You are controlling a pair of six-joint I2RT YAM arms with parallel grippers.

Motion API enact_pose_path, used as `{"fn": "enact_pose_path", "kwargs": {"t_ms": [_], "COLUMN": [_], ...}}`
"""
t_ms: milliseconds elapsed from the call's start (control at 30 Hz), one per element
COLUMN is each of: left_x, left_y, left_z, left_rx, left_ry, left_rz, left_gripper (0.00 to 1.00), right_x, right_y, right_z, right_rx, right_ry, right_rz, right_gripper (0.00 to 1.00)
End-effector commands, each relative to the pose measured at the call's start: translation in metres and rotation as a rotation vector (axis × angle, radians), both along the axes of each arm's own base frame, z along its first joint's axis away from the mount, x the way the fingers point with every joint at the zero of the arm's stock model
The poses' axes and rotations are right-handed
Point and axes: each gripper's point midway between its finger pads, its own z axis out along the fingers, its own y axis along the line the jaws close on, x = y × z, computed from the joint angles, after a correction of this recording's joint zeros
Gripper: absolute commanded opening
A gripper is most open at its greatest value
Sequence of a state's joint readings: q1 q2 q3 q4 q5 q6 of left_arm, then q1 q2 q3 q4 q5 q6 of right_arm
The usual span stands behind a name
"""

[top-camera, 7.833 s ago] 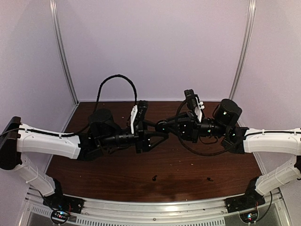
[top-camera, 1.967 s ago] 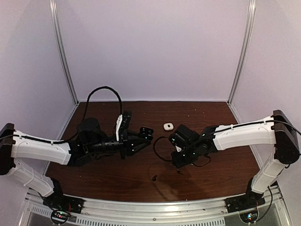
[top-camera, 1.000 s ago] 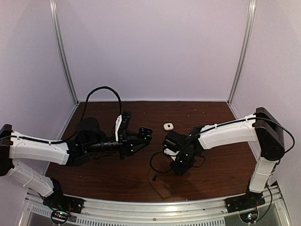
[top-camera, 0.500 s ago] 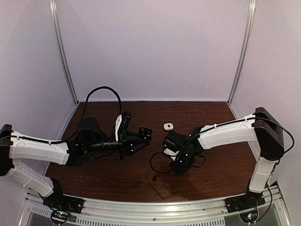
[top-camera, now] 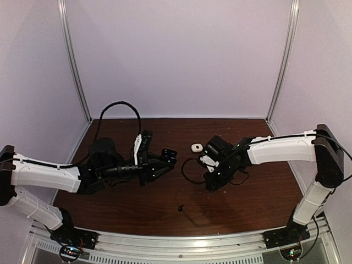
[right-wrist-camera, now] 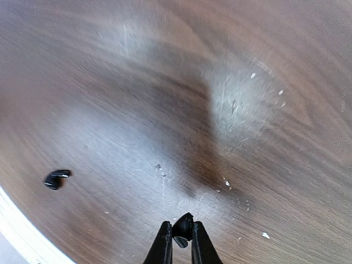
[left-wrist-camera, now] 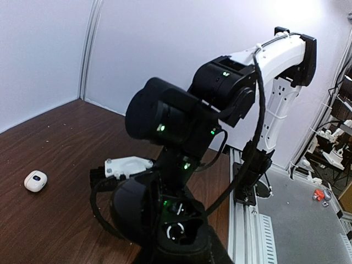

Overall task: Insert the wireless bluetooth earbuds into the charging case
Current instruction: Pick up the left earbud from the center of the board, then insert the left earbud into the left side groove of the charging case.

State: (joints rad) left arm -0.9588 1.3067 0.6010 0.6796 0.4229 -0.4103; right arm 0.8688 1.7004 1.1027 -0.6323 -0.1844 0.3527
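A black earbud (right-wrist-camera: pixel 182 226) is pinched in the narrowed jaws of the right gripper (right-wrist-camera: pixel 181 236) over open table (right-wrist-camera: pixel 247 82). A second black bud (right-wrist-camera: pixel 56 179) is seen near the front edge. A white case (top-camera: pixel 196 147) lies between the arms, contents unseen. The left gripper (top-camera: pixel 168 156) jaws hold the open black charging case.

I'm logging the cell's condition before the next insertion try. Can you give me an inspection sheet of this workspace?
Surface: dark wooden table, scuffed.
Job's things: held black earbud pinched between the right fingers; loose black earbud lying on the table; black charging case is open and held in the left gripper.
Clutter: white specks on the wood.
Grippers: right gripper shut on the held black earbud; left gripper closed on the black case.
Cables: left cable loop arches over the arm; right cable loop hangs by the wrist.
Surroundings: pale walls, metal posts.
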Motion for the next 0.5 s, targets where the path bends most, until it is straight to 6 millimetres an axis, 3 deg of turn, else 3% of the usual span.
{"fn": "enact_pose_path", "kwargs": {"t_ms": [0,233,467], "left_x": [-0.001,0.0,0.008], "left_y": [0.008,0.009,0.016], "left_z": [0.011,0.013,0.023], "left_rx": [-0.054,-0.079,-0.146], "left_ry": [-0.053,-0.103,-0.234], "left_rz": [0.008,0.017,0.09], "left_gripper": [0.09,0.08,0.07], "right_x": [0.018,0.034,0.03], "right_y": [0.022,0.033,0.043], "right_z": [0.064,0.169,0.252], "right_rx": [0.249,0.517,0.769], "right_ry": [-0.112,-0.398,-0.582], "right_rz": [-0.022,0.015,0.071], "right_gripper": [0.05,0.04,0.04]}}
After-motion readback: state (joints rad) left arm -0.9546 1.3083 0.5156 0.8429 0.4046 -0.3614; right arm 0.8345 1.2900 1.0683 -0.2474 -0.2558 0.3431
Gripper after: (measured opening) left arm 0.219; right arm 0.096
